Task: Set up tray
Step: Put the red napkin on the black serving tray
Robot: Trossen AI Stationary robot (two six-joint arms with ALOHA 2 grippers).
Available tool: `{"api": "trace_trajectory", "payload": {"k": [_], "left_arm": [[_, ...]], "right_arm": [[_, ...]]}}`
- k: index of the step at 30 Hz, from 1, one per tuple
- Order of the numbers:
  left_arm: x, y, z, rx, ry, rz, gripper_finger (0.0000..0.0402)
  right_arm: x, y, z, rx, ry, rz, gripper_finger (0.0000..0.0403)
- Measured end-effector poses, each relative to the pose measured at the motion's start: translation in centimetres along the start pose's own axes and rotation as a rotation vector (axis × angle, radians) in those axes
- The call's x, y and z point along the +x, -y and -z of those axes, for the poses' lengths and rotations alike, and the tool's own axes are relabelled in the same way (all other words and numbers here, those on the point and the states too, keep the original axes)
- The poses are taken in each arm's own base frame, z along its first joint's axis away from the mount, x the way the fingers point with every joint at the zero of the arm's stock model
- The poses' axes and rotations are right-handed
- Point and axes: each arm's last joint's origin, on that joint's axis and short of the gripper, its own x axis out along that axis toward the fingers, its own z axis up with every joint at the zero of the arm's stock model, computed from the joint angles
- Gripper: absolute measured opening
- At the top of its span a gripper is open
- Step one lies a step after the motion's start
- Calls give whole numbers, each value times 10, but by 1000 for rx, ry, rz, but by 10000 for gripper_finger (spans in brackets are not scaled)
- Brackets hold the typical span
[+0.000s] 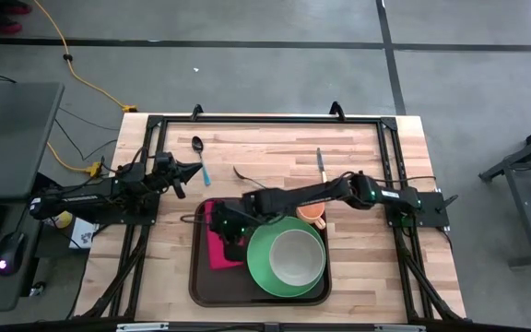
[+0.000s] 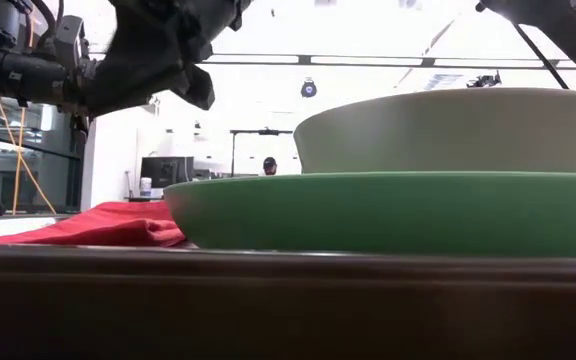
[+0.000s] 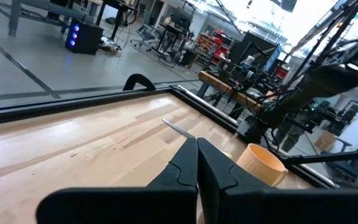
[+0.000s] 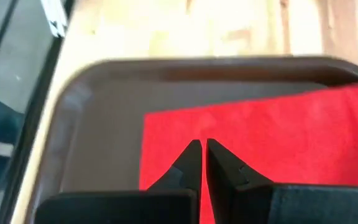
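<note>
The dark brown tray [image 1: 201, 281] lies on the near middle of the wooden table. On it a red napkin [image 1: 218, 253] lies flat at its left, and a green plate [image 1: 264, 267] at its right carries a pale bowl [image 1: 295, 256]. My right gripper [image 1: 219, 221] hangs shut just above the napkin [image 4: 278, 143], with the tray's rim [image 4: 98, 81] beyond it, and touches nothing that shows. My left gripper [image 1: 192, 171] waits shut over the table's left part, pointing level [image 3: 197, 144].
An orange cup [image 1: 312, 214] stands in the tray's far right corner. A spoon with a blue handle [image 1: 201, 157] and two more utensils [image 1: 321, 166] [image 1: 243, 172] lie on the far half of the table. A black frame [image 1: 265, 120] rims the table.
</note>
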Motion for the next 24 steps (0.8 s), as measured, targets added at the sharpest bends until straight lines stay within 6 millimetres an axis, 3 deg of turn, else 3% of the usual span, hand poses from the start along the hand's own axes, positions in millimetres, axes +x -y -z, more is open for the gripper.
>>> {"api": "trace_trajectory", "payload": {"k": [4, 7, 10, 15, 20, 24], "left_arm": [[0, 2, 1, 3, -34, 72, 31], [-1, 5, 2, 31, -85, 184, 31], [-1, 8, 4, 36, -125, 270, 31], [-1, 8, 4, 54, -121, 268, 31], [-1, 7, 2, 51, -89, 225, 31], [-1, 7, 2, 60, -88, 237, 31]], "right_arm": [[-17, 3, -3, -38, -53, 69, 0], [-44, -3, -11, -27, 18, 127, 0], [-86, -8, -25, -24, 121, 216, 0], [-160, 3, -34, 55, 215, 400, 0], [-232, 23, -25, 182, 220, 556, 0], [-267, 41, -7, 295, 135, 665, 0]]}}
